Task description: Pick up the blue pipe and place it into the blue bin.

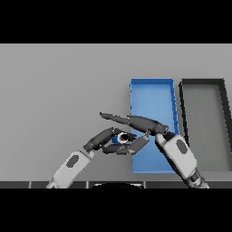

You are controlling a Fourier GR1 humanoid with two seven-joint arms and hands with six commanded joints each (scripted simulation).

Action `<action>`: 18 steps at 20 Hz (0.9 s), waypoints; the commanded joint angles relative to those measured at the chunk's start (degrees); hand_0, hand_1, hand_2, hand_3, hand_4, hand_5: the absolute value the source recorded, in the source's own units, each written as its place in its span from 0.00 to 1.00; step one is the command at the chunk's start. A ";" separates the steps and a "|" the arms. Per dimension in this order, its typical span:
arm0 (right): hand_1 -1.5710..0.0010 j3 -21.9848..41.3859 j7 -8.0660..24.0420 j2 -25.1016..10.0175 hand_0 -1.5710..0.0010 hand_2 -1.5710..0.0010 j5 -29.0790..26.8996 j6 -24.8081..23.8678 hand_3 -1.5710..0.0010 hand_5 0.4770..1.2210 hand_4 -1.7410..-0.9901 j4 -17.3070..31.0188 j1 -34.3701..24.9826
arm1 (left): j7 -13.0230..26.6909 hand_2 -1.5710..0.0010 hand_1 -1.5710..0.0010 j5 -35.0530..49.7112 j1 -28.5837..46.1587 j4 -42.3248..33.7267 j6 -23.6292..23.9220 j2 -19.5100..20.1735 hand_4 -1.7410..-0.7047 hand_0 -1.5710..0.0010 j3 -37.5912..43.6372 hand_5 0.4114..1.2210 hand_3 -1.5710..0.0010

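Note:
The blue pipe (121,137) is a short blue piece with a pale end, just left of the blue bin (152,97), which is a long open tray. My right hand (144,123) reaches in from the lower right across the bin's left wall. Its thumb stretches left above the pipe and its fingers curl under it, but it is still open around the pipe. My left hand (102,140) comes in from the lower left. Its fingers are closed around the pipe. Most of the pipe is hidden between the two hands.
A dark grey bin (204,88) stands right of the blue bin, almost touching it. The grey table (63,90) stretches to the left and far side of the hands.

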 commanded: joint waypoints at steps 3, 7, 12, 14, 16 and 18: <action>0.86 1.19 0.99 2.22 0.88 0.85 -0.37 1.14 0.90 0.04 0.59 2.83 -3.27 | 0.08 0.16 0.16 -0.25 -0.54 0.11 -0.85 0.05 0.00 0.11 0.39 1.00 0.18; 0.44 3.20 1.52 4.23 0.43 0.42 0.03 2.25 0.51 0.10 0.34 3.79 -4.92 | 7.32 0.56 0.55 -3.10 -1.21 -1.27 -3.08 1.27 0.20 0.51 -0.30 1.00 0.63; 0.15 3.49 3.60 4.89 0.14 0.14 -6.98 2.28 0.20 0.58 0.36 5.22 -4.38 | 2.06 0.24 0.18 0.08 0.19 -0.42 -1.43 -1.81 0.07 0.17 2.04 1.00 0.21; 0.09 3.54 -0.55 4.89 0.09 0.09 -2.71 3.50 0.13 0.73 0.40 5.07 -4.34 | 0.83 0.17 0.12 1.49 0.07 0.33 -2.18 -2.31 0.04 0.11 2.83 1.00 0.13; 0.06 3.67 -2.89 4.71 0.06 0.06 0.79 3.82 0.08 0.83 0.38 4.83 -4.13 | 1.54 0.13 0.07 1.47 0.28 0.13 -2.01 -2.05 0.03 0.07 2.73 1.00 0.08; 0.04 3.79 -3.83 4.56 0.04 0.04 0.25 3.60 0.05 0.89 0.36 4.53 -4.24 | 3.23 0.11 0.05 1.68 -0.43 -0.48 -1.79 -2.02 0.02 0.04 3.10 1.00 0.05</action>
